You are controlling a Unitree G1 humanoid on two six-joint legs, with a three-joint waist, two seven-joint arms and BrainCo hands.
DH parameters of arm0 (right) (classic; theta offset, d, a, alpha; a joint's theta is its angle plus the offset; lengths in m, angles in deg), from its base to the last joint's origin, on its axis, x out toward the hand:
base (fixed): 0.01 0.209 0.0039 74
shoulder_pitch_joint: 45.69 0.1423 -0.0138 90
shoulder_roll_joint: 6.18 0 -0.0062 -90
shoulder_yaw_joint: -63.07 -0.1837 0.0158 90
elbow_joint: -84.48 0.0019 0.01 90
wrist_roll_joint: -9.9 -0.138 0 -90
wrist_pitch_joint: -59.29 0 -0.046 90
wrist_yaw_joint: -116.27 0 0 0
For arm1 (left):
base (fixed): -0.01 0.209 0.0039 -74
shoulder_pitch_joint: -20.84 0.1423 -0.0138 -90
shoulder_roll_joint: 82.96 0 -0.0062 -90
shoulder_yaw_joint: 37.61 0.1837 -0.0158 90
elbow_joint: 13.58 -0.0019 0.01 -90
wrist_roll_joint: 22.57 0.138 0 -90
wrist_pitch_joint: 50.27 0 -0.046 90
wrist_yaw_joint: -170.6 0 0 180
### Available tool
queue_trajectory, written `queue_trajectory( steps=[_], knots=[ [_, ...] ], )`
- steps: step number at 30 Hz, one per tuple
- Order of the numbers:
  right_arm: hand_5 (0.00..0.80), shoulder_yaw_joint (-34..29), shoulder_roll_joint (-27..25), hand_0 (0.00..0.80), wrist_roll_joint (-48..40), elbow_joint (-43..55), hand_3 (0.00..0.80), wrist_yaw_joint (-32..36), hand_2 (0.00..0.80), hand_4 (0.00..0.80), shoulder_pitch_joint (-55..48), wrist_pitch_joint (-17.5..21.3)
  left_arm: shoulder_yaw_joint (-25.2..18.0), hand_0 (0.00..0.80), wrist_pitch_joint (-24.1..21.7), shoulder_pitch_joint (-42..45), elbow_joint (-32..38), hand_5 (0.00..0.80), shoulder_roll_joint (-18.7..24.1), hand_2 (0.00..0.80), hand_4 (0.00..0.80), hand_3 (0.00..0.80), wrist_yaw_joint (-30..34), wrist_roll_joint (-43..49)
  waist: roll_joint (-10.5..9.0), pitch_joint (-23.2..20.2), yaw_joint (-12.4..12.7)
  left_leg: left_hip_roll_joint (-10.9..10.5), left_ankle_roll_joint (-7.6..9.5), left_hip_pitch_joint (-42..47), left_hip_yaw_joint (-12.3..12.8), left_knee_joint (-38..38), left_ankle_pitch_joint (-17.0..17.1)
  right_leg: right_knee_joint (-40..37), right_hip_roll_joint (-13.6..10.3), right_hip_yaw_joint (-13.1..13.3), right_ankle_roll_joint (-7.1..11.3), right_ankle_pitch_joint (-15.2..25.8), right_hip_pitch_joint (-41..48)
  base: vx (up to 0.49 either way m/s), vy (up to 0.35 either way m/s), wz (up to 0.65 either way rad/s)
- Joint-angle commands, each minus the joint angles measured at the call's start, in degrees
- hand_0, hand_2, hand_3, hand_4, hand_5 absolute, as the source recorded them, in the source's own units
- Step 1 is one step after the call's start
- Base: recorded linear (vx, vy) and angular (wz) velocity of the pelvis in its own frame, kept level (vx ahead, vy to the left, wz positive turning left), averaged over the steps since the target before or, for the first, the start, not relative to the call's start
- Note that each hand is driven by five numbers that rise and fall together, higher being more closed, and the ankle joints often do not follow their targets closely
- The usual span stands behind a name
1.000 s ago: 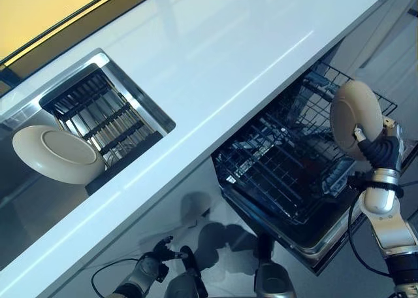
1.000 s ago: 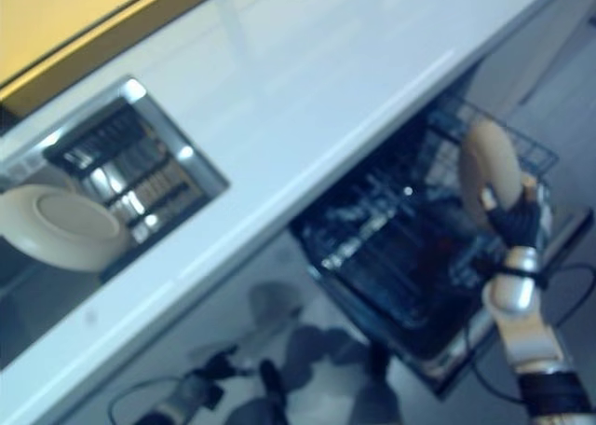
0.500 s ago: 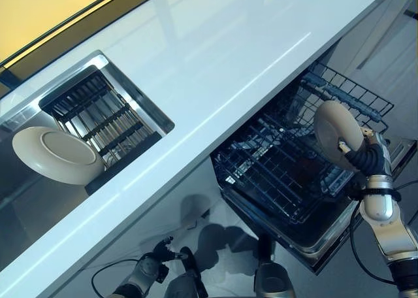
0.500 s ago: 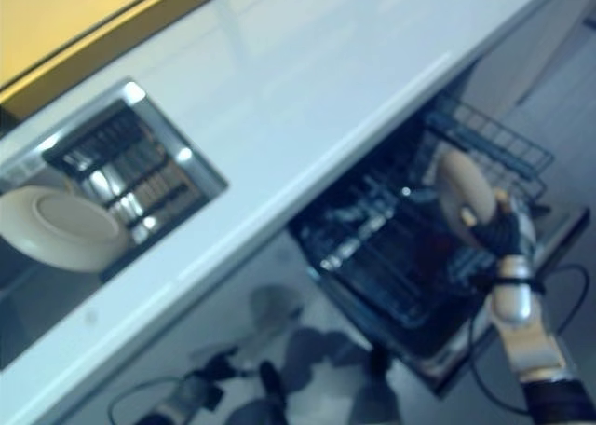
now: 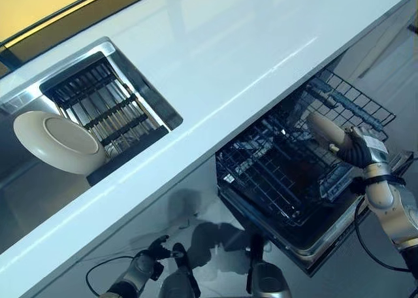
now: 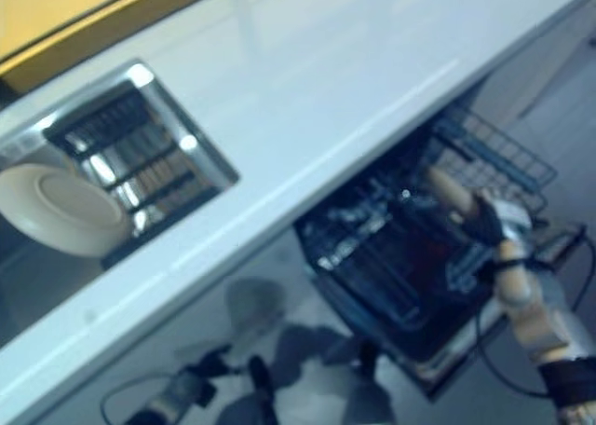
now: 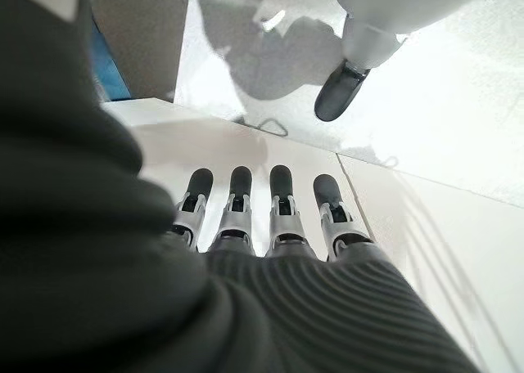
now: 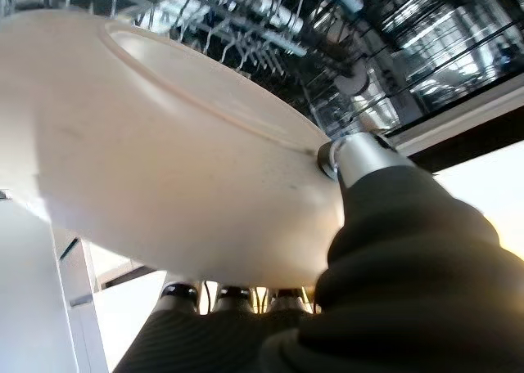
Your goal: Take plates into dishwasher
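Below the long white counter (image 5: 215,56), a dark wire dishwasher rack (image 5: 287,174) stands pulled out over pale floor tiles. Right robot hand (image 5: 356,151) pinches a cream plate (image 5: 324,131) above it. Another plate (image 5: 55,141) leans in the sink (image 5: 19,99). Left robot hand (image 7: 262,217) hangs low, fingers straight.

The right hand (image 5: 356,151) hides the near edge of the plate (image 5: 325,131) it grips, and in its wrist view the fingers (image 8: 233,294) disappear under that plate. The counter (image 5: 215,56) covers the back of the dishwasher rack (image 5: 287,170). The second plate (image 5: 55,141) hides the sink (image 5: 39,187) wall behind it. The left hand (image 5: 140,268) is too small to read from the head.
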Motion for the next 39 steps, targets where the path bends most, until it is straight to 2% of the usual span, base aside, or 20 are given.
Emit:
queue_trajectory(
  steps=[1, 9, 18, 29, 39],
  knots=[
    [0.8, 0.6, -3.0, 0.8, 1.1, 0.2, 0.8, -0.1, 0.8, 0.8, 6.5, -2.8, -0.7, 0.0, -0.2, -2.5, 0.0, 0.0, 3.3, 0.0, 0.0, 0.0, 0.6, 2.2, -3.97, -1.2, 1.4, -0.9, -0.45, -1.8, 0.7, -0.2, -0.9, 4.9, 1.2, 1.2, -0.35, -6.3, 0.4, 0.0, 0.0, 0.0],
    [0.8, 4.2, -2.1, 0.8, 1.2, -4.3, 0.8, -0.1, 0.8, 0.8, 11.9, -8.7, 0.6, 0.0, 0.5, -3.7, 1.0, 0.0, 3.8, 0.0, 0.0, 0.0, 1.1, 2.8, -3.74, -0.2, 2.8, -1.1, -0.23, -2.5, -0.2, -0.2, -0.8, 5.3, 1.3, 0.7, -0.52, -6.3, 0.0, -0.003, -0.007, 0.03],
    [0.8, 8.3, 1.6, 0.8, -1.8, -10.5, 0.8, -0.6, 0.8, 0.8, 18.0, -12.5, 2.0, 0.0, 0.7, -4.8, 1.2, 0.0, 3.6, 0.0, 0.0, 0.0, 1.6, 3.0, -2.65, 1.2, 4.3, -1.6, -0.06, -3.3, -1.3, -0.2, -0.6, 6.3, 0.8, 0.1, -0.81, -6.7, -1.1, -0.002, 0.0, 0.03],
    [0.8, 11.3, 5.2, 0.8, -4.4, -16.3, 0.8, -3.3, 0.8, 0.8, 21.8, -15.3, 3.4, 0.0, -0.1, -5.7, 0.6, 0.0, 3.1, 0.0, 0.0, 0.0, 1.5, 2.5, -0.71, 2.6, 5.3, -2.4, 0.04, -4.1, -2.3, -0.2, -0.6, 7.8, -0.1, -0.4, -1.05, -7.2, -2.5, 0.003, 0.008, 0.03],
    [0.8, 13.7, 5.6, 0.8, -4.7, -20.8, 0.8, -3.8, 0.8, 0.8, 25.5, -16.5, 4.8, 0.0, -1.0, -6.5, 1.0, 0.0, 2.7, 0.0, 0.0, 0.0, 1.6, 1.2, 1.54, 4.1, 6.1, -3.2, 0.13, -5.0, -3.2, -0.2, -0.3, 9.6, -0.8, -0.9, -1.44, -7.8, -4.3, 0.001, 0.014, 0.04]
  ],
)
